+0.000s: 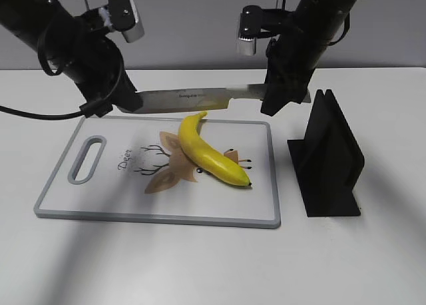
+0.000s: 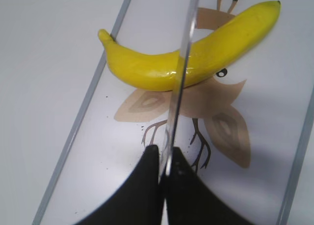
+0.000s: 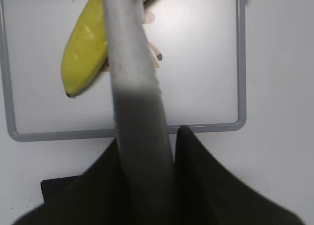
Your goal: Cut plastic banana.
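Plastic banana [image 1: 209, 153] lies diagonally on the white cutting board [image 1: 100, 192], over its printed deer picture, stem at the far edge. Above it a knife [image 1: 193, 100] hangs level, left to right. The left tool [image 1: 130, 102] is clenched on the blade; the right tool [image 1: 283, 95] is loosening its grip on the handle end. A black stand [image 1: 329, 158] sits on the tabletop [image 1: 200, 265], right of the board.

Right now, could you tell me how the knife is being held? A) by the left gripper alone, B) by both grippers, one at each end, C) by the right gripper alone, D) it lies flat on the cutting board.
B: the knife spans between the left gripper and the right gripper, above the plastic banana on the cutting board.
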Robot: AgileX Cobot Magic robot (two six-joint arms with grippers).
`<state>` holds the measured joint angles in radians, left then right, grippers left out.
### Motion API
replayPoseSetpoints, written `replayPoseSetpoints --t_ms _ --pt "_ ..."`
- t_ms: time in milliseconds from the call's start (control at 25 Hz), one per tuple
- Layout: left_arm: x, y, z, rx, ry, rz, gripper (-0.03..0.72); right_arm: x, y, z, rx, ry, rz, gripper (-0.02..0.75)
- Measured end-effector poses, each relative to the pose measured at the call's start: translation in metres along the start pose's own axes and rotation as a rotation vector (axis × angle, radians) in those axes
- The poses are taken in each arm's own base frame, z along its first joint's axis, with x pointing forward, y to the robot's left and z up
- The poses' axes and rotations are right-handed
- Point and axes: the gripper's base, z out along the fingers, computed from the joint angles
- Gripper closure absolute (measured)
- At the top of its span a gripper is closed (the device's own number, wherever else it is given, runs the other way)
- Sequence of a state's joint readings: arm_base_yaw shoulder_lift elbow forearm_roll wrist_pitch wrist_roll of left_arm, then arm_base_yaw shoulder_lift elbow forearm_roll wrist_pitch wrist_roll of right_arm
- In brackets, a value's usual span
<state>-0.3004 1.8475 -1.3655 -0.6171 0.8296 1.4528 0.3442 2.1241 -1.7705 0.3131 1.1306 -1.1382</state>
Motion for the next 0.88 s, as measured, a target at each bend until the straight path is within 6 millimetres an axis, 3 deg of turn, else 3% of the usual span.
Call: replayPoseSetpoints --t_ms 240,400,640,880 --pt "0.016 0.002 0.035 0.071 0.017 -0.076 0.68 0.008 -0.006 0.025 -0.02 0.049 0.015 0.51" --pt "0.031 0.002 0.072 0.139 0.041 -0.137 0.677 0.02 -0.013 0.063 -0.047 0.11 0.055 0.494" --pt "0.031 0.003 0.085 0.161 0.03 -0.163 0.677 0.024 -0.02 0.072 -0.009 0.125 0.089 0.465" --pt "0.023 -0.002 0.076 0.136 0.035 -0.13 0.68 0.022 -0.016 0.065 -0.025 0.133 0.098 0.464"
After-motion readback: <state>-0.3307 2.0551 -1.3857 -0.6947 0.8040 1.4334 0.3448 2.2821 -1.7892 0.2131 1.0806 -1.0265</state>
